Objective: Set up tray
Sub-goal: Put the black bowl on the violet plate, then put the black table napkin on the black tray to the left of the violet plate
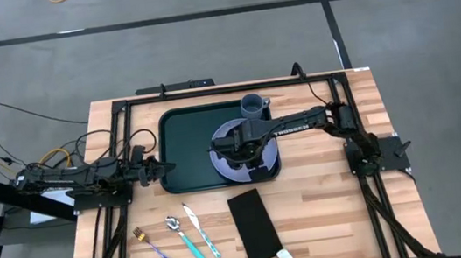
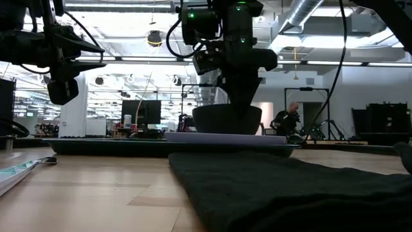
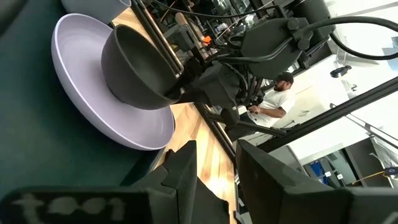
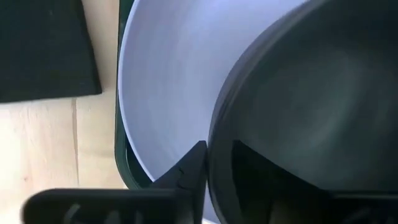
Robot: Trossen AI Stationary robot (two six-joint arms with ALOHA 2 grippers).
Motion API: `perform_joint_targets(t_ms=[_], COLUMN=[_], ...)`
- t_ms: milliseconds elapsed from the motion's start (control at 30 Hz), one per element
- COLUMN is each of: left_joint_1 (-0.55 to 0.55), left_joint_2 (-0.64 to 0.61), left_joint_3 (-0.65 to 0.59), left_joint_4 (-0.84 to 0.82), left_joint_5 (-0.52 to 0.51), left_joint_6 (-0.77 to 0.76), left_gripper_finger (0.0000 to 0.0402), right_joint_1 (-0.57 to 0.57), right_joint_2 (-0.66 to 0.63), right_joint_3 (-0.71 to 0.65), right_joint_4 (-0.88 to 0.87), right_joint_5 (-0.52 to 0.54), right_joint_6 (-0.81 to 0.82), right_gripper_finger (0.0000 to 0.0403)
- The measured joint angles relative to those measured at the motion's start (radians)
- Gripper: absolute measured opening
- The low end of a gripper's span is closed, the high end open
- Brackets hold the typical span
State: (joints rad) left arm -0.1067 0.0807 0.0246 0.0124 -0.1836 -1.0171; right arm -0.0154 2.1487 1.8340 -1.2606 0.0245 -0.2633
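The tray point(image 1: 183, 157) is dark green; on it, a lavender plate point(image 1: 261, 161) under a dark grey bowl point(image 3: 134, 68) — and a grey-blue cup point(image 1: 252, 104). Near it, the napkin point(image 1: 254, 225) is black, on pale wood table point(image 1: 329, 214).

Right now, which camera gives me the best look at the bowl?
The left wrist view: the dark bowl shows whole, side-on, sitting on the lilac plate, with the right tool at its rim. The low view shows only its silhouette under the arm, the high view hides most of it beneath the arm, and the right wrist view crops it.
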Motion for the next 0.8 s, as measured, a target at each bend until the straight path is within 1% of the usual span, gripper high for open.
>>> perform_joint_targets(t_ms=[67,133,200,267,400,500,567,667,800], left_joint_1=[0.000,0.000,0.000,0.000,0.000,-0.001,-0.001,-0.001,-0.001], left_joint_2=[0.000,0.000,0.000,0.000,0.000,0.016,0.040,0.126,0.320], left_joint_3=[0.000,0.000,0.000,0.000,0.000,0.008,0.054,0.163,0.334], left_joint_4=[0.000,0.000,0.000,0.000,0.020,0.111,0.116,0.036,-0.149], left_joint_5=[0.000,0.000,0.000,0.000,0.015,0.085,0.119,0.147,0.153], left_joint_6=[-0.001,-0.040,-0.077,-0.077,-0.005,0.089,0.136,0.227,0.333], left_gripper_finger=[0.0100,0.0100,0.0100,0.0100,0.0100,0.0100,0.0100,0.0100,0.0101], right_joint_1=[0.000,-0.001,-0.001,-0.001,-0.005,-0.012,-0.013,-0.002,0.044], right_joint_2=[0.000,0.000,-0.005,-0.020,-0.083,-0.148,-0.195,-0.270,-0.369], right_joint_3=[0.011,0.032,0.058,0.090,0.144,0.151,0.152,0.118,0.034], right_joint_4=[0.000,0.001,0.002,0.012,0.041,0.061,0.071,0.078,0.123], right_joint_5=[0.000,-0.001,-0.001,-0.006,-0.085,-0.172,-0.207,-0.198,-0.099], right_joint_6=[0.023,0.030,0.031,0.054,0.149,0.255,0.350,0.489,0.667], right_gripper_finger=[0.0088,0.0102,0.0112,0.0119,0.0122,0.0121,0.0121,0.0123,0.0123])
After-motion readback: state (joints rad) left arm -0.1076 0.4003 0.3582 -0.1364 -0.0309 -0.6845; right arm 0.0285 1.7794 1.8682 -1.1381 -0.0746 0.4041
